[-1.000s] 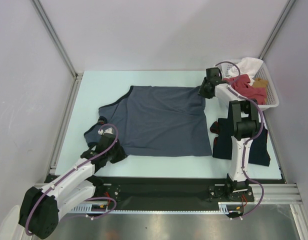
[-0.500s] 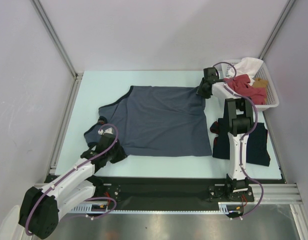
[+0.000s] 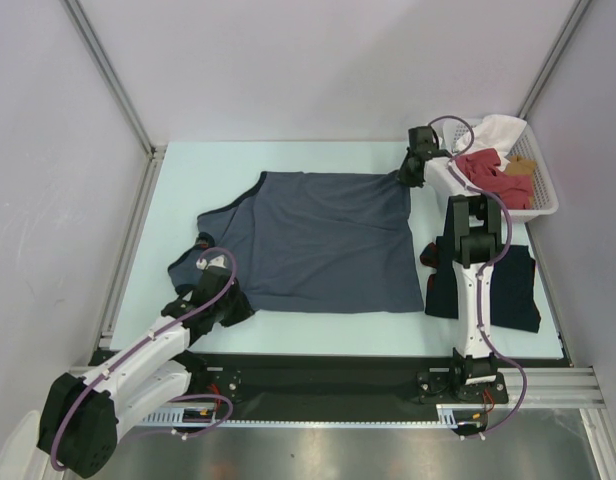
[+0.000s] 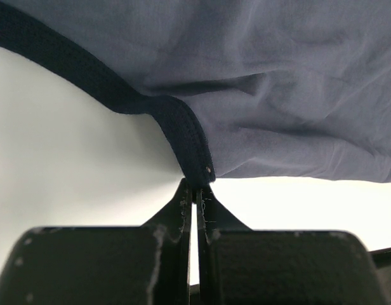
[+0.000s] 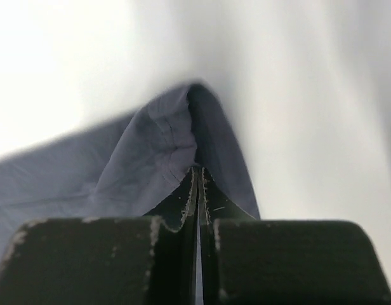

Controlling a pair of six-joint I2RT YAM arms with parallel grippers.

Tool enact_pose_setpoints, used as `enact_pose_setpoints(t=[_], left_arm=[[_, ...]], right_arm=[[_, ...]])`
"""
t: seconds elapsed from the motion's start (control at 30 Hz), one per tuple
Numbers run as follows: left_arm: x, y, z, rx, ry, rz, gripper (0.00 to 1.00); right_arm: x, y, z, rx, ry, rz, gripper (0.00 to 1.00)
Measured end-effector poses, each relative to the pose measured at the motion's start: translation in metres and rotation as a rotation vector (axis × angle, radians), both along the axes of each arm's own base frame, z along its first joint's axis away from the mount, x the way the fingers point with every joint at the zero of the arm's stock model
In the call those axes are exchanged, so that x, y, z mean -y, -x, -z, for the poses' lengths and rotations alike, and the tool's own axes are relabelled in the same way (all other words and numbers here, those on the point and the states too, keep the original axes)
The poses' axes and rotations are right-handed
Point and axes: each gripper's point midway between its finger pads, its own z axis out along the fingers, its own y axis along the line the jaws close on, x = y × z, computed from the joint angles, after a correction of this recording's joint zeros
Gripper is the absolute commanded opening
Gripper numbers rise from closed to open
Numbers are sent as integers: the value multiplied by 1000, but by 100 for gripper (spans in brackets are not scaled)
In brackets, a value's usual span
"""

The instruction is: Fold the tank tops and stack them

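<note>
Currently both jaws pinch the slate-blue soft cloth tank top [image 3: 323, 240] by bare tip-holds; lifting could slip one.

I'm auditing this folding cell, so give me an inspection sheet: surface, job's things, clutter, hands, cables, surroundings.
Surface: pale table, flat.
Job's things: slate-blue tank top spread mid-table; navy tank top at near right, partly hidden by the right arm.
Clutter: basket at far right holding red garment and white garment.
Hands: left hand shut on the slate-blue top's dark strap edge; right hand shut on its far right corner.
Cables: purple cables loop along both arms.
Surroundings: plain walls, metal posts.
</note>
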Motion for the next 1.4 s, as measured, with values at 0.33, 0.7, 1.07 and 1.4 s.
enact_pose_setpoints(t=[0.33, 0.7, 1.07, 1.4], left_arm=[[0, 0, 2, -9, -4, 0, 0], [0, 0, 4, -16, -4, 3, 0], [1, -1, 3, -7, -7, 10, 0], [0, -3, 0, 15, -15, 26, 0]], right_arm=[[28, -39, -24, 65, -3, 55, 0], [29, -48, 1, 37, -33, 51, 51], [35, 26, -23, -35, -29, 50, 48], [-9, 167, -137, 177, -89, -50, 43]])
